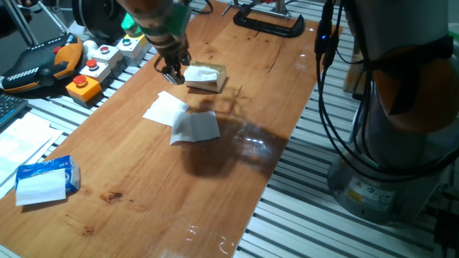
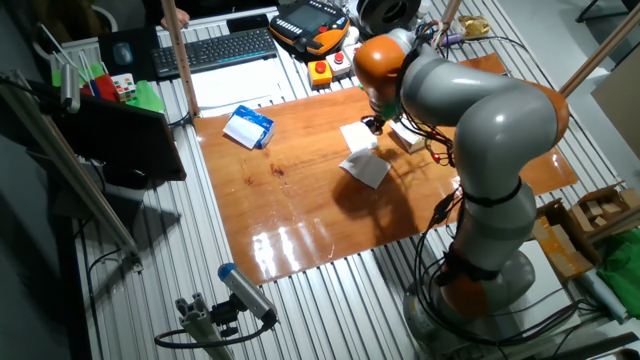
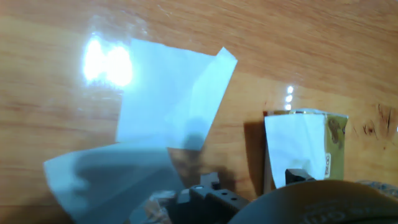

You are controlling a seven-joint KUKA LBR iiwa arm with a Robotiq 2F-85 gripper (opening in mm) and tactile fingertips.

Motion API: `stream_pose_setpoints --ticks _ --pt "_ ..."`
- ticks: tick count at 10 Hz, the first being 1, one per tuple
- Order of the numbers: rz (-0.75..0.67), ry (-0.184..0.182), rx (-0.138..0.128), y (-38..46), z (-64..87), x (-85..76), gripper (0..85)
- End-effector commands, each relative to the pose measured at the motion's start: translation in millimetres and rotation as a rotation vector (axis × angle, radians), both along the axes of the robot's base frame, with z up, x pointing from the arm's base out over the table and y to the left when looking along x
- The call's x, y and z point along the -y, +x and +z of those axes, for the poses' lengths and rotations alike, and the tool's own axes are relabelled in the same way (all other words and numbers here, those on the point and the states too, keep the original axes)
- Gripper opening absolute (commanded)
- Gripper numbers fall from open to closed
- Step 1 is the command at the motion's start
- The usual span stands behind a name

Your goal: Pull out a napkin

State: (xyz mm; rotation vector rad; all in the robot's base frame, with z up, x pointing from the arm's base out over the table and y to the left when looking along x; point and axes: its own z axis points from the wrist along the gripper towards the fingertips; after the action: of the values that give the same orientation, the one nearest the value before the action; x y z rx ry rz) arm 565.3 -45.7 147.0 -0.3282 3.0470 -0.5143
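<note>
- The small white paper napkin (image 1: 201, 72) sits in the top of the little tan-gold cardboard box (image 1: 215, 80), near the far end of the wooden worktop (image 1: 136, 179), toward the edge by the button panel.
- The black two-finger gripper (image 1: 172, 72) hangs just beside the box; its fingers are partly open.
- The box looks light and unsecured, so a pull may drag or lift it rather than free the napkin.
- A shallow pinch could tear thin tissue or slip off.
- The two flat white square sheets (image 1: 185, 118) lie near the box; a misaimed descent could catch one instead.
</note>
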Motion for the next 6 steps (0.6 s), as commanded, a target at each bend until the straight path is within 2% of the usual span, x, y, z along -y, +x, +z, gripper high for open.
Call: stream_pose_setpoints --ticks 1,3,6 --pt "0.004 0.004 0.004 0.2 -4.4 4.0 58.7" --pt "0.009 -0.004 0.021 -1.0 -15.9 17.2 59.0" --pt "0.031 -0.005 0.032 -0.8 -32.9 35.3 59.3"
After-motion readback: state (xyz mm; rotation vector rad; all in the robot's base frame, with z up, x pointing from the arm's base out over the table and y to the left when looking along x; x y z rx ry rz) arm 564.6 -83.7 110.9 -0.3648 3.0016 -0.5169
